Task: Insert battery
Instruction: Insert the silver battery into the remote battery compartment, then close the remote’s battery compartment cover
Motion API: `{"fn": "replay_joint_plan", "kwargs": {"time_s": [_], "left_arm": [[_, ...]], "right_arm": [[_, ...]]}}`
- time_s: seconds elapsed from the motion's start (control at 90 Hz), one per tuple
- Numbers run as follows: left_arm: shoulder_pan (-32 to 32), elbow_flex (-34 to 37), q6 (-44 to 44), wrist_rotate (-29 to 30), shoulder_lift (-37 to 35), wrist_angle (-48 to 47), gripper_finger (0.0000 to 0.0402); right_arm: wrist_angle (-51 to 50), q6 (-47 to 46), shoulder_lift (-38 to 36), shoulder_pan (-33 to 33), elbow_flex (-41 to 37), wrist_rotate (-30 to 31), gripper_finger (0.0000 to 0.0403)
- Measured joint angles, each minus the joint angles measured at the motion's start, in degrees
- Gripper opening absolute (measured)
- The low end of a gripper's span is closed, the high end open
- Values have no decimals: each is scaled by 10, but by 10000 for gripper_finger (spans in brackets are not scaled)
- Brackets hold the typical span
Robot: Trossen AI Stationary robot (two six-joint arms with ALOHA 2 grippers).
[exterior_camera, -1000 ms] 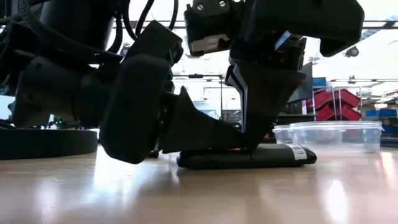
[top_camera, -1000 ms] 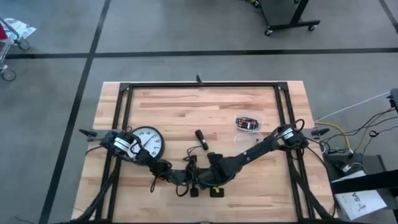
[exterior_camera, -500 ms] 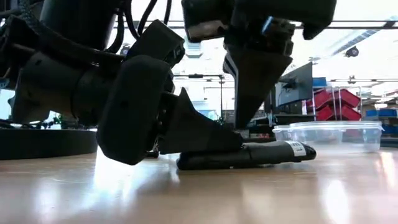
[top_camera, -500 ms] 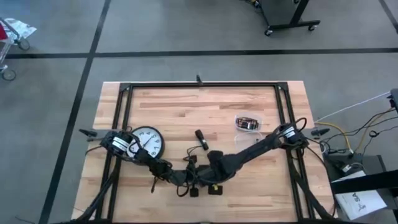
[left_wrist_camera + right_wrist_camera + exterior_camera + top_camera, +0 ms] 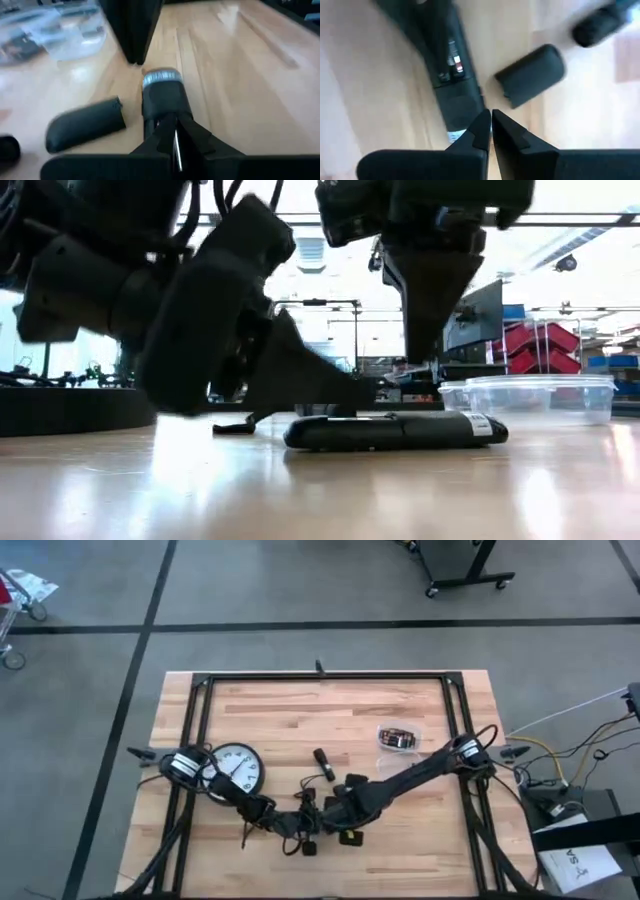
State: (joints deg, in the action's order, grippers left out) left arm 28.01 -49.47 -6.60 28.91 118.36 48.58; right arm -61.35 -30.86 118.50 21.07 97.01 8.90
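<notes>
R gripper has been lifted off the remote, closed, empty; L gripper closed at the remote's 9 o'clock end; batt. seating likely done.

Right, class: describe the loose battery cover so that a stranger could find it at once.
Start at the wooden table and find the long black remote lying near its front edge. Beside the remote lies the battery cover, a short, dark, rounded slab, detached and plain, while the remote shows its open battery bay.
</notes>
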Motion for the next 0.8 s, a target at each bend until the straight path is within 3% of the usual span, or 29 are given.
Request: {"fn": "replay_joint_plan", "kwargs": {"time_s": [0.144,0.256,0.478,0.644,0.8], "left_arm": [[5,2,-4,2,-44,-71,0],[20,6,-22,2,-96,-171,0],[66,6,-62,3,-190,-364,0],[100,8,-91,0,-233,-430,0],[123,12,-99,0,-242,-455,0]], "right_arm": [[-4,-47,-2,-15,0,-1,2],[-4,-60,-2,-20,0,0,26],[-3,-131,1,-32,-4,4,137],[2,-161,15,-35,-22,1,220],[45,-172,16,-55,-58,2,261]]}}
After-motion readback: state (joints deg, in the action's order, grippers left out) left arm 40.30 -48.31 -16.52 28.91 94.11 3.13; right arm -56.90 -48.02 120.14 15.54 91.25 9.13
